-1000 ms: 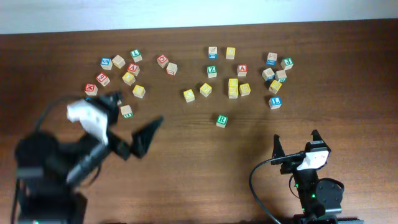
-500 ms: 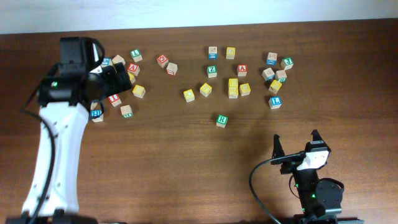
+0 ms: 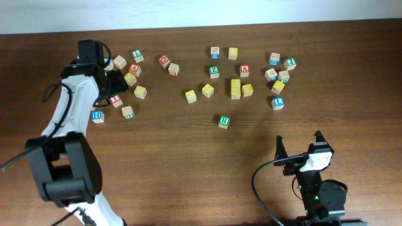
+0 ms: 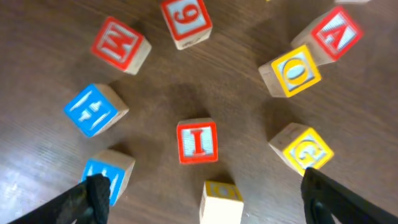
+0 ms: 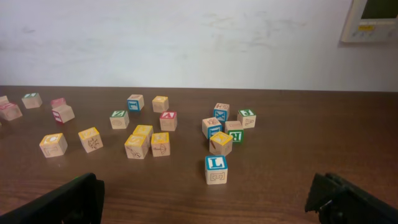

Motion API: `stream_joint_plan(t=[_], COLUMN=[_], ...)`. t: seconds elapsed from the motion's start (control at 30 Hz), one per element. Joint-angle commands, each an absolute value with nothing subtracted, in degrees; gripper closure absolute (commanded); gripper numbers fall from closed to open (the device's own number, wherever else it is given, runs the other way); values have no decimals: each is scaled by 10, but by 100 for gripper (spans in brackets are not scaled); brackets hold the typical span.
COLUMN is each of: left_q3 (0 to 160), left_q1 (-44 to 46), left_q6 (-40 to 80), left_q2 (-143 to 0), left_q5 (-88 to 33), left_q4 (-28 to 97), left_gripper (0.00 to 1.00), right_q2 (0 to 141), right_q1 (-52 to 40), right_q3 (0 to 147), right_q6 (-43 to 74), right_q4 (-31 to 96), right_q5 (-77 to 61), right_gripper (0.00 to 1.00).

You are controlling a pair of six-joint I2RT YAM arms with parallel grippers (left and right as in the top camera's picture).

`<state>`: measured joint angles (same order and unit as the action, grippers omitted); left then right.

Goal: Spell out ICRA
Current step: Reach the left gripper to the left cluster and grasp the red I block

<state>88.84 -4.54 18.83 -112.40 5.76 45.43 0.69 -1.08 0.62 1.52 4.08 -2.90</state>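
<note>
Above red I block [image 4: 198,141], left claw [image 4: 203,184] spread wide, right claw [image 5: 204,188] released too.

Blocks [image 3: 208,90] lie scattered across the far half of the counter [image 3: 188,169] in 3 groups: left, middle, right. The left end effector [image 4: 199,196] hangs over the left group, the I block [image 4: 198,141] directly beneath it. The R block [image 3: 223,121] sits alone before the middle group. The right end effector [image 3: 299,143] stands at the near right, well apart.

Approx. 29 letter blocks [image 3: 223,121], 2 arms [image 3: 61,122]
</note>
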Motion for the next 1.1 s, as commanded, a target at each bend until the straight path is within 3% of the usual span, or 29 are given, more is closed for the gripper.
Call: stream_joint_plan(t=[0.0,0.07,0.13,0.43,0.63,0.77,1.07], left_q3=[897,897,897,897,897,895,895], left_q1=[-47,-47,-47,-48,-66,-69,-69], left_q6=[157,158,158,158,158,157,157], left_q2=[-1164,-1180,-1189,-1231,-1231,-1231,-1255], left_q5=[43,43,43,43,43,36,21], left_q4=[445,440,435,409,397,399,399], left_gripper=[10,14,26,25,44,43,55], right_q2=[4,4,4,4,4,4,4], right_q1=[-7,-7,-7,-7,-7,-7,-7], right_q3=[3,3,3,3,3,3,3], right_q6=[20,20,20,20,20,20,20], right_q4=[43,43,43,43,43,43,43], right_q5=[-32,-32,-32,-32,-32,-32,-32], right_gripper=[2,2,2,2,2,2,2])
